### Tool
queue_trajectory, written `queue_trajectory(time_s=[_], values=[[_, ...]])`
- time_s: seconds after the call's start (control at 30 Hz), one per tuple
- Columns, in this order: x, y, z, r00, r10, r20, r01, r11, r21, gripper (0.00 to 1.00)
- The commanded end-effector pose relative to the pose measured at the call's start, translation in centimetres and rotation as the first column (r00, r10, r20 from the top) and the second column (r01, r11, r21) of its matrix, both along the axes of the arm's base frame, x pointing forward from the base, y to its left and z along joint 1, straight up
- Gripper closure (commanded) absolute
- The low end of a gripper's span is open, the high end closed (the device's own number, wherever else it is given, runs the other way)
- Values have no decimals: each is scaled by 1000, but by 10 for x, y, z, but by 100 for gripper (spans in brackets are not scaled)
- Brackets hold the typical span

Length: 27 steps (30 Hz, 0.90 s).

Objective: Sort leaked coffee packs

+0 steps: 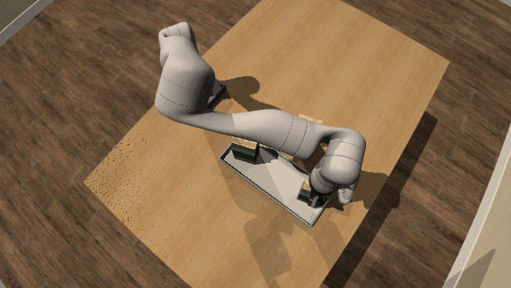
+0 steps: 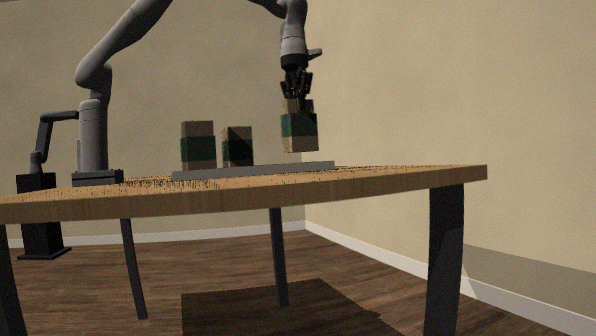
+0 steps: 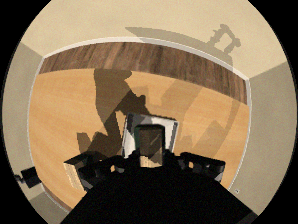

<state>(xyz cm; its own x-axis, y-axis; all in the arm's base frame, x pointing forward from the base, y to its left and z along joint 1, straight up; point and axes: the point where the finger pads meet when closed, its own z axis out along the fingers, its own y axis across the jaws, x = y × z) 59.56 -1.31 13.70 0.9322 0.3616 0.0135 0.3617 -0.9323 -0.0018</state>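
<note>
My gripper (image 2: 297, 95) is shut on the top of a tan coffee pack with a green band (image 2: 299, 126). It holds the pack upright in the air above the near right end of the grey tray (image 2: 255, 170). From above, the held pack (image 1: 305, 191) shows just under my wrist, over the tray (image 1: 274, 177). In the wrist view the pack (image 3: 149, 145) hangs over the tray (image 3: 166, 129). A second pack (image 1: 244, 149) stands in the tray's other end (image 2: 198, 145). A third pack (image 2: 237, 146) stands on the table behind the tray, mostly hidden by my arm from above (image 1: 310, 118).
The arm's base (image 1: 216, 92) is mounted on the table behind the tray. The table's right edge (image 1: 386, 189) is close to my wrist. A dark stand (image 2: 37, 200) is on the floor at the left.
</note>
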Motion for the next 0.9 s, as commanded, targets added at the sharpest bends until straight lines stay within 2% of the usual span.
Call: queue_trajectory(time_s=[0.0, 0.57, 0.87], values=[[0, -3, -8, 1000, -9, 1, 9, 1000, -5, 73], [-1, -3, -40, 1000, -8, -4, 8, 1000, -6, 73], [-2, -4, -44, 1000, -9, -8, 9, 1000, -9, 73]])
